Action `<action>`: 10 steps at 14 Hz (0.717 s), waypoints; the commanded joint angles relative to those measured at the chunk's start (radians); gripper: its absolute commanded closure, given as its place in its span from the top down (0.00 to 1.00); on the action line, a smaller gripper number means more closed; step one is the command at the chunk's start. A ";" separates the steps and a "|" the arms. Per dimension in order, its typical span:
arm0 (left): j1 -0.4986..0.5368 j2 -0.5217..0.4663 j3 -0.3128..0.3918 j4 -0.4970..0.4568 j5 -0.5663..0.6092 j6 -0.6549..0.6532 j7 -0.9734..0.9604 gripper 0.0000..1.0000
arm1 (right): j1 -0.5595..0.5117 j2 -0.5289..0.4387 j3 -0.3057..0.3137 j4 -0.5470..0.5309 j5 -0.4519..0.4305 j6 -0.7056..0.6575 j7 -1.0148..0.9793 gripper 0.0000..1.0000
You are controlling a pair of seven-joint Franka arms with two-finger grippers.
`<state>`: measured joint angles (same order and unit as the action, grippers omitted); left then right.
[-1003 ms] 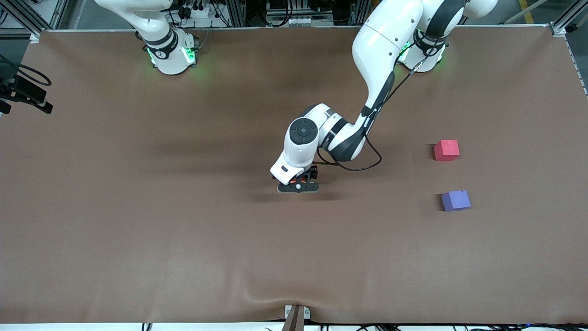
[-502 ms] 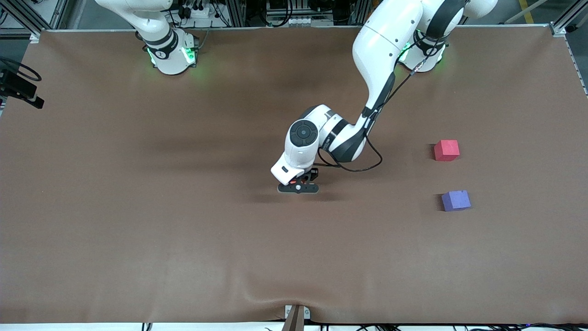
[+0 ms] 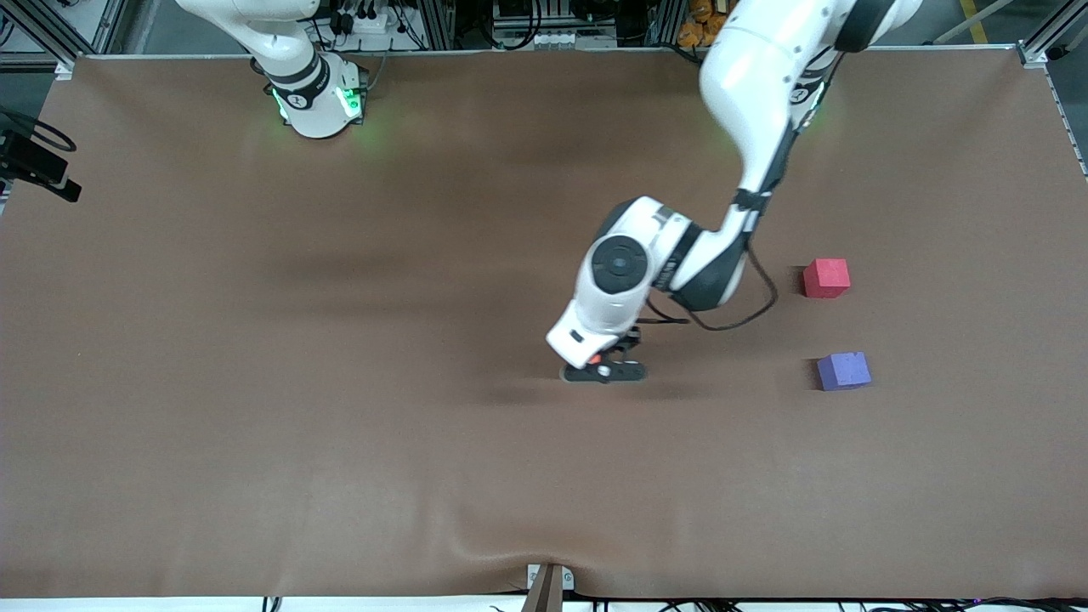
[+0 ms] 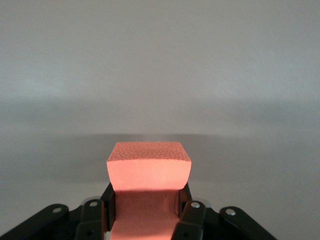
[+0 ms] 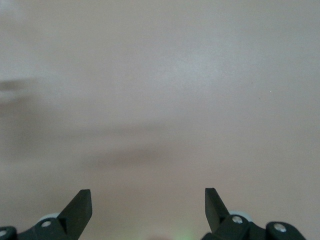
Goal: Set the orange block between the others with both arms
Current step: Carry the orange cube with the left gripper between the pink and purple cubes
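At the edge of the brown tabletop point(image 3: 255, 425) where the bases stand, toward the right arm's end, the right arm point(image 3: 280, 47) waits folded over its green-lit base point(image 3: 319, 102). The right gripper point(image 5: 148, 202) shows partly at the left edge of the front view and fully in its own wrist view, its two black fingers spread wide with nothing between them and bare tabletop below.

Near the middle of the tabletop, the left arm point(image 3: 756, 85) reaches out from its base and bends down, with the left gripper point(image 3: 603, 371) raised over open cloth and a dark shadow on the surface beneath it. The left wrist view shows the fingers point(image 4: 192, 215) clamped on two sides of the orange block point(image 4: 148, 172), which sits squarely between them and clear of the tabletop; in the front view only a sliver of orange shows under the hand.

Toward the left arm's end of the tabletop, the pinkish-red cube point(image 3: 826, 278) and the blue-purple cube point(image 3: 843, 371) rest apart from each other with a bare gap between them, the blue-purple one nearer the front camera. Both are well apart from the left gripper.
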<state>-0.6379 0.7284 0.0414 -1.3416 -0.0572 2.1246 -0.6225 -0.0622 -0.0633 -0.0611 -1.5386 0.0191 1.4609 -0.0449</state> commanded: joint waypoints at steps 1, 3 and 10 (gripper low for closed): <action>0.052 -0.131 -0.005 -0.150 0.005 -0.005 0.033 0.09 | -0.021 0.005 0.014 0.020 0.016 -0.019 0.017 1.00; 0.130 -0.223 -0.008 -0.247 0.016 -0.005 0.105 0.12 | -0.021 0.005 0.014 0.020 0.016 -0.017 0.017 1.00; 0.336 -0.547 -0.008 -0.615 0.043 0.015 0.305 0.14 | -0.016 0.005 0.017 0.020 0.013 -0.019 0.010 1.00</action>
<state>-0.3305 0.3265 0.0450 -1.7884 -0.0439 2.1172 -0.3377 -0.0623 -0.0633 -0.0582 -1.5379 0.0195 1.4597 -0.0443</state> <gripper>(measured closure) 0.502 0.000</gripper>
